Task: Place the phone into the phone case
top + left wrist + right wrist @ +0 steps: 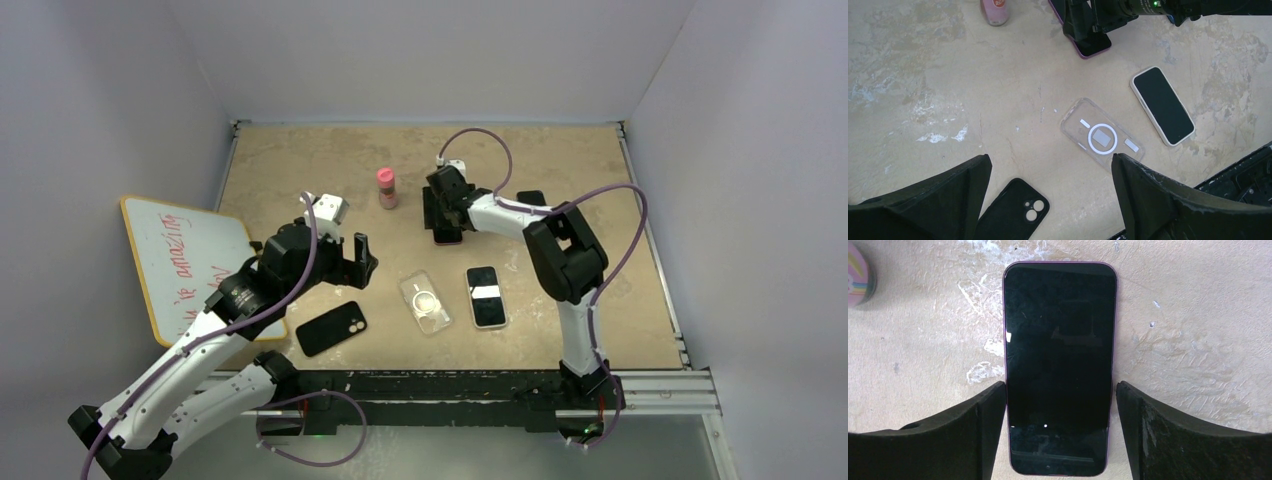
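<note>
Right end effector (1060, 390) sits low over the purple-edged phone (1058, 340), far-centre on the table (290, 160). Jaws spread astride its long sides, not pinching yet: one finger at the edge, a sliver of table showing at the other. Left end effector (1050, 165) is spread wide with nothing in it, hovering at 10 o'clock of the clear case (1102, 136). Clear case lies flat at 6 o'clock from that phone, well apart. White phone (1163, 105) is just beside the case at 3 o'clock, black case (1015, 207) at 9 o'clock.

Risks, my read:
- Phone lies flat, so fingers may skid off the thin edges and only shove it.
- Uneven contact could spin it toward the pink bottle (386, 187) at 10 o'clock.
- Three phones and two cases, so wrong pairing is possible.
- Clear case is loose and would slide under pressing unless the left braces it.
</note>
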You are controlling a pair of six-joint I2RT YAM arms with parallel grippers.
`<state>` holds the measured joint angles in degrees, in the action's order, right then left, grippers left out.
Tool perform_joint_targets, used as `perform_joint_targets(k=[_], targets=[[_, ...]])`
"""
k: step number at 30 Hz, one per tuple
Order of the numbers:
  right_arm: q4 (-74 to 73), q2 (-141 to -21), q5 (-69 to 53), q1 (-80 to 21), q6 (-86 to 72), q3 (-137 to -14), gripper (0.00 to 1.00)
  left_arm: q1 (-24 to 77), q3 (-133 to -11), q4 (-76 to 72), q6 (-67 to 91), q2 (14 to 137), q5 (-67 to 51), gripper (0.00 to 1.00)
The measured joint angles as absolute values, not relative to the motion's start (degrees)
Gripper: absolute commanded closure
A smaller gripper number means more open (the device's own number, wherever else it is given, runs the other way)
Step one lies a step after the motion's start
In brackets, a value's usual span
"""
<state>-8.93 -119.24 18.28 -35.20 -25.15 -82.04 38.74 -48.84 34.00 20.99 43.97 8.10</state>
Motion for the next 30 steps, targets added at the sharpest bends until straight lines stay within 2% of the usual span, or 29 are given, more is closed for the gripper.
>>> perform_joint_targets(k=[4, 8, 14, 21, 30], targets=[[-7.1, -118.1, 17.2, -35.2, -24.3, -80.0, 0.34, 38.8, -48.8, 34.0, 21.5, 44.0, 8.1, 0.07], [-6.0, -115.6, 16.1, -35.2, -23.9, -76.3, 0.41, 38.7, -48.4, 33.7, 23.6, 43.9, 7.7, 0.08], [-5.6, -110.5, 13.6, -35.2, -24.0, -69.8, 0.48, 38.7, -43.8, 31.2, 28.0, 45.3, 3.8, 0.13], [-4.7, -104.5, 10.4, -35.2, -24.6, -62.4, 0.57, 38.7, -36.2, 26.3, 33.9, 52.5, -4.1, 0.16], [-0.4, -100.1, 6.4, -35.2, -25.1, -56.5, 0.61, 38.8, -34.2, 17.6, 36.0, 57.1, -8.7, 0.22]])
